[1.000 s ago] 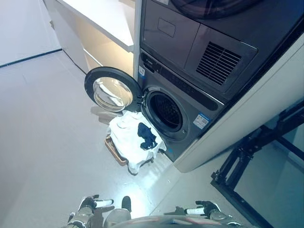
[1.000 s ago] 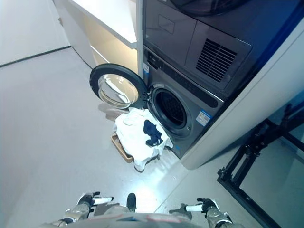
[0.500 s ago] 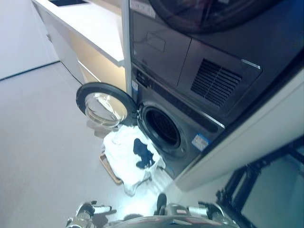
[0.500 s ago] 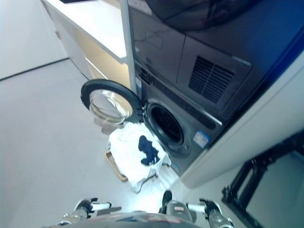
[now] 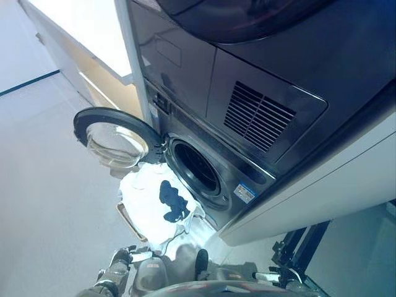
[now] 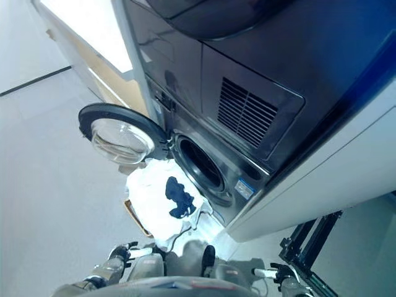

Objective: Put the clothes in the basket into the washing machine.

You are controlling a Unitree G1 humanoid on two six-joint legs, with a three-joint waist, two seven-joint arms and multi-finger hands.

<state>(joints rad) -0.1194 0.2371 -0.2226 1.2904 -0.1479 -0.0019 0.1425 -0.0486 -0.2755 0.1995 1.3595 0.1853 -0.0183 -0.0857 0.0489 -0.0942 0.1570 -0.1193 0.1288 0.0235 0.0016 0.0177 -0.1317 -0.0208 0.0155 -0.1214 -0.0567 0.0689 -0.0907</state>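
Observation:
A basket [image 5: 128, 221] stands on the floor in front of the washing machine [image 5: 204, 179]. It is heaped with white clothes [image 5: 143, 201], and a dark blue garment [image 5: 172, 201] lies on top. The machine's round door [image 5: 111, 137] hangs open to the left and the drum opening [image 5: 193, 169] is dark. My left hand [image 5: 122, 257] shows at the bottom left, empty, fingers relaxed, close to the near edge of the basket. My right hand [image 6: 276, 272] shows at the bottom right, empty with straight fingers.
A second appliance with a vent grille [image 5: 257, 116] is stacked above the washer. A white counter [image 5: 80, 34] runs at the upper left. A black metal stand [image 5: 297, 247] is at the lower right. Grey floor [image 5: 43, 185] spreads to the left.
The camera has moved nearer and tilted, so the washer and basket have shifted left in view. Both hands stay low at the bottom edge, empty.

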